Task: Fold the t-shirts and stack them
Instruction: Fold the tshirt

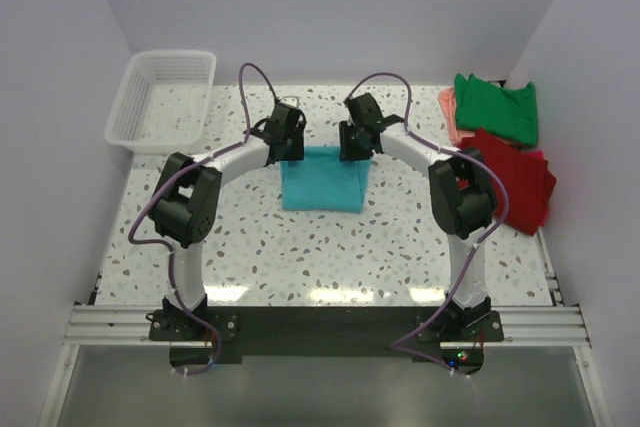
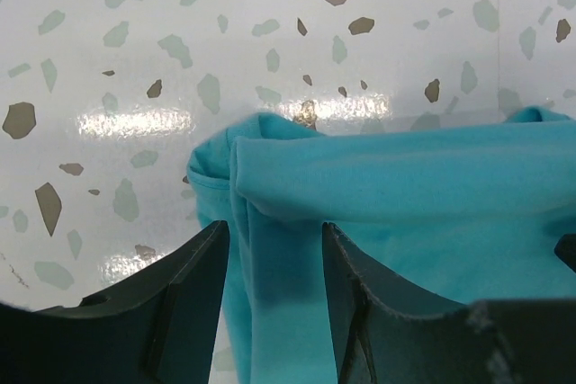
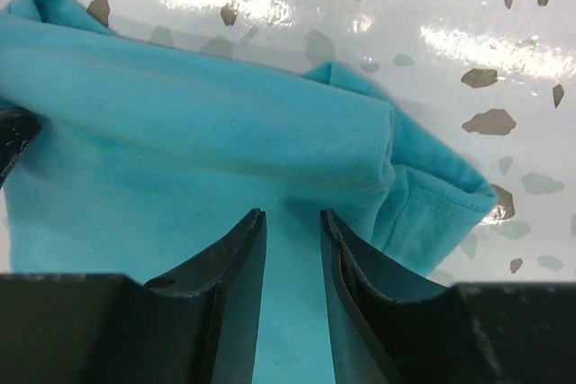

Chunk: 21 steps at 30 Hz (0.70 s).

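The turquoise t-shirt [image 1: 322, 179] lies folded in a rectangle at the table's middle. My left gripper [image 1: 290, 144] is over its far left corner; in the left wrist view the gripper [image 2: 274, 233] is open, its jaws straddling the folded left edge of the shirt [image 2: 387, 195]. My right gripper [image 1: 357, 142] is over the far right corner; in the right wrist view the gripper [image 3: 292, 220] is open with a narrower gap, above the cloth [image 3: 180, 132]. The green shirt [image 1: 497, 107], the red shirt [image 1: 518, 179] and the salmon-pink shirt [image 1: 448, 107] lie at the right.
A white lattice basket [image 1: 130, 112] stands at the far left corner. White walls close in the table on the left, back and right. The arm bases sit on the near rail.
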Each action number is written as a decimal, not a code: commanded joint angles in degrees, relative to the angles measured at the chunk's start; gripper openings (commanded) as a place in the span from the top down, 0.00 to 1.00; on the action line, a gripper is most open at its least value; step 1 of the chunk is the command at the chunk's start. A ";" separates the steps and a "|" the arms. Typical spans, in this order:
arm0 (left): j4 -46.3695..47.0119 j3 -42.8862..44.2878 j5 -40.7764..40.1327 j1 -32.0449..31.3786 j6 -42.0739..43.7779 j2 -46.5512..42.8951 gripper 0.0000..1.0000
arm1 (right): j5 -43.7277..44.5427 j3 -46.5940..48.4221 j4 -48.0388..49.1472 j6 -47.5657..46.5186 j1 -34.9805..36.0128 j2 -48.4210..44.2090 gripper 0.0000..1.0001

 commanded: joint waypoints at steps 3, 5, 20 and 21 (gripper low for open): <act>2.72 4.45 0.02 0.48 -0.07 3.20 0.49 | 2.55 4.71 2.62 0.12 -2.02 1.71 0.66; 2.29 5.60 -0.60 0.66 0.01 4.34 0.49 | 3.43 5.42 2.62 0.38 -2.72 3.38 0.66; 0.26 8.24 -3.77 1.10 -0.16 6.82 0.48 | 4.57 4.55 2.79 0.30 -4.92 4.63 0.67; 1.22 7.37 -4.20 1.18 -0.16 5.33 0.48 | 4.93 3.93 3.15 -0.05 -4.92 2.97 0.66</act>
